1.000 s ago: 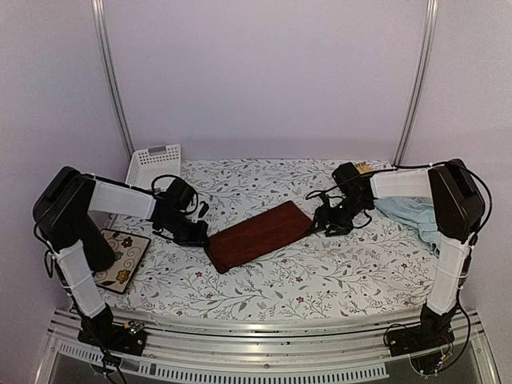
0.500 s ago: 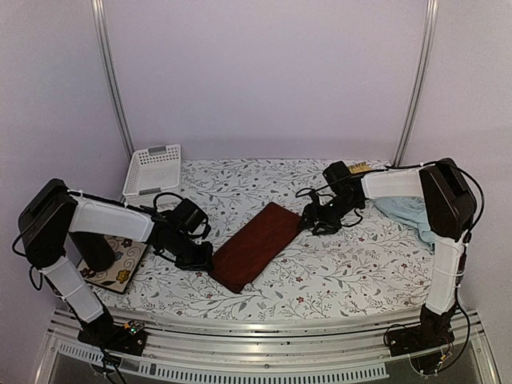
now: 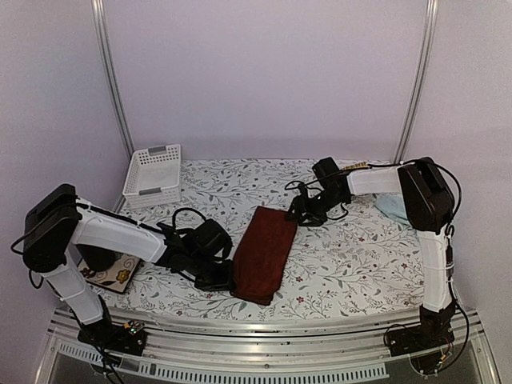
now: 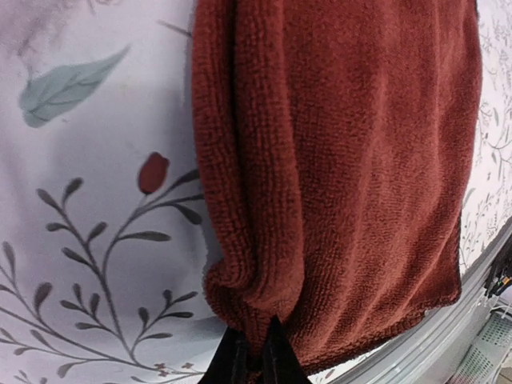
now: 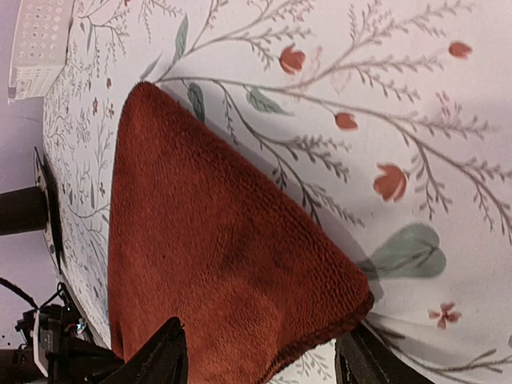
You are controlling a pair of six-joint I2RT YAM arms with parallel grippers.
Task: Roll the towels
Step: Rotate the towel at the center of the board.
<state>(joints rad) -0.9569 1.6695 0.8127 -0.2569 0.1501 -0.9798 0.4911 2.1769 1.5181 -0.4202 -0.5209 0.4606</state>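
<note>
Floral table (image 3: 344, 264): rust-red towel (image 3: 264, 252) swung end-on to near edge, pinched by left gripper (image 4: 254, 362), right gripper (image 5: 260, 352) open; likely ready to roll.

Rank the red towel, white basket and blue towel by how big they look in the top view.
1. Red towel
2. White basket, somewhat smaller, though it sits farther from the camera
3. Blue towel, mostly hidden, so its true size is unsure

Looks soft and a bit dim, with a purple tint. Shows a gray shadow just beside the red towel (image 3: 264, 254). Gets blurry far from it.
</note>
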